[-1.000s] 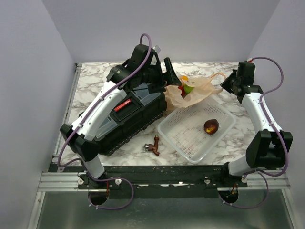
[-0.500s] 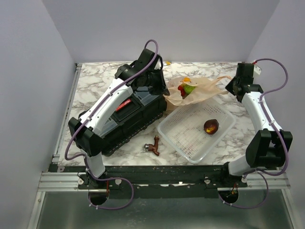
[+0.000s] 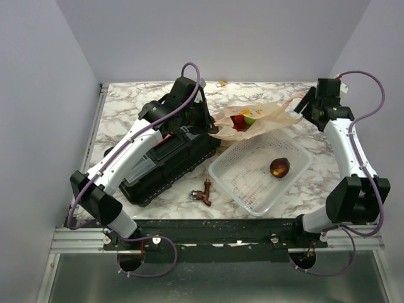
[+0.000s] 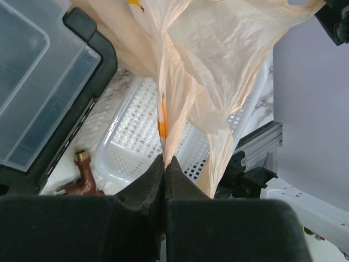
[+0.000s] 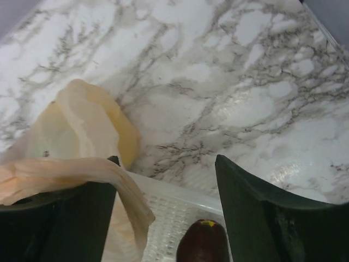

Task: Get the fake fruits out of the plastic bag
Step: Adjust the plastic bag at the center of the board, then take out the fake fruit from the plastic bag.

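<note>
The plastic bag [image 3: 265, 118] lies at the back of the table, partly over the white basket. Through its open mouth show fake fruits, a red one [image 3: 238, 122] and a green one [image 3: 250, 119]. My left gripper [image 3: 213, 124] is at the bag's left edge. In the left wrist view it [image 4: 164, 161] is shut on a fold of the bag [image 4: 218, 49], which hangs stretched above it. My right gripper [image 3: 307, 105] is at the bag's right end. It [image 5: 166, 161] stands open, with a strip of the bag [image 5: 82, 170] draped over its left finger.
A white mesh basket [image 3: 297, 170] holds a maroon-brown fruit [image 3: 279, 166], which the right wrist view shows [image 5: 203, 243] just below the fingers. A black toolbox [image 3: 165, 158] lies under the left arm. A brass tap fitting [image 3: 203, 192] sits near the front edge.
The left gripper has closed on the bag's left edge and drawn it leftward and lower. The right gripper has opened, letting go of the bag's handle, and has shifted slightly to the right.
</note>
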`<state>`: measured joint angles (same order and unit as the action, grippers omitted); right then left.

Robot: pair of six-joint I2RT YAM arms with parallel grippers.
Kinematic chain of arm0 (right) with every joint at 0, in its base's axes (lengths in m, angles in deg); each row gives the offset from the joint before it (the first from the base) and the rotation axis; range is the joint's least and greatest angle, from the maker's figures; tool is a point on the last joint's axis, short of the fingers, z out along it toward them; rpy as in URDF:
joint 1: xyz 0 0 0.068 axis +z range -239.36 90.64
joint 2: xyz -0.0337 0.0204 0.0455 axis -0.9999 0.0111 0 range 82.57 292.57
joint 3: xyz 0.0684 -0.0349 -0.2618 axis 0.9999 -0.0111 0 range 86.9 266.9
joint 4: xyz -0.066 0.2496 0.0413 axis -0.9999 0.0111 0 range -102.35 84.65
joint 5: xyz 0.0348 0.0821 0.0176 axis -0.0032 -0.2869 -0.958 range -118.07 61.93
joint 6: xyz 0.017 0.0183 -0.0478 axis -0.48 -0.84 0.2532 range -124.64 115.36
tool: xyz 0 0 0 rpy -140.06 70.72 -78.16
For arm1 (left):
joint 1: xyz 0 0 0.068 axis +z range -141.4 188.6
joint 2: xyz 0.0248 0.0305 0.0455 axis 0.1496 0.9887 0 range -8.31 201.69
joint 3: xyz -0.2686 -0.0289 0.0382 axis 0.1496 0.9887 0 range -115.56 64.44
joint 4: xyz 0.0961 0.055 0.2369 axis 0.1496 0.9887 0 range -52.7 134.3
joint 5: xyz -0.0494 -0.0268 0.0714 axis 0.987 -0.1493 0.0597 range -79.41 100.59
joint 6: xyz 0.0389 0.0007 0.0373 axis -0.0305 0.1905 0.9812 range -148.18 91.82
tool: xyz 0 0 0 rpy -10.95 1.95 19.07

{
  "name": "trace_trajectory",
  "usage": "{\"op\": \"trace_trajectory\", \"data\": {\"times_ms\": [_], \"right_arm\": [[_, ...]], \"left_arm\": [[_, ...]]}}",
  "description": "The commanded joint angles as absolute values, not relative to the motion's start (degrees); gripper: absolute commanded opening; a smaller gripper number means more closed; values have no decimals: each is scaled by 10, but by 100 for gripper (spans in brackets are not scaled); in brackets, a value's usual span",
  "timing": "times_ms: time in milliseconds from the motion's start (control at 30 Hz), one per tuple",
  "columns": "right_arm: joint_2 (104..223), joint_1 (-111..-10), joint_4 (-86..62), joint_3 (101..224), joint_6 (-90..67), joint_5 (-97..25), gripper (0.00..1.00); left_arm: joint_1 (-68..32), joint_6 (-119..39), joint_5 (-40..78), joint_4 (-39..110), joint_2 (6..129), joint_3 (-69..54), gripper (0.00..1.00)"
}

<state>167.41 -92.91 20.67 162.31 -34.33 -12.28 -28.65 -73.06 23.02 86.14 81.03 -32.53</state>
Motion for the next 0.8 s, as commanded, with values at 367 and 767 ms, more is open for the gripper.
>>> {"op": "trace_trajectory", "data": {"times_ms": [367, 767], "right_arm": [[1668, -838, 301, 1901, -237, -253, 100], [1611, -695, 77, 1603, -304, -359, 31]], "left_arm": [[-295, -722, 283, 827, 843, -386, 0], [-295, -729, 285, 832, 854, -409, 0]]}}
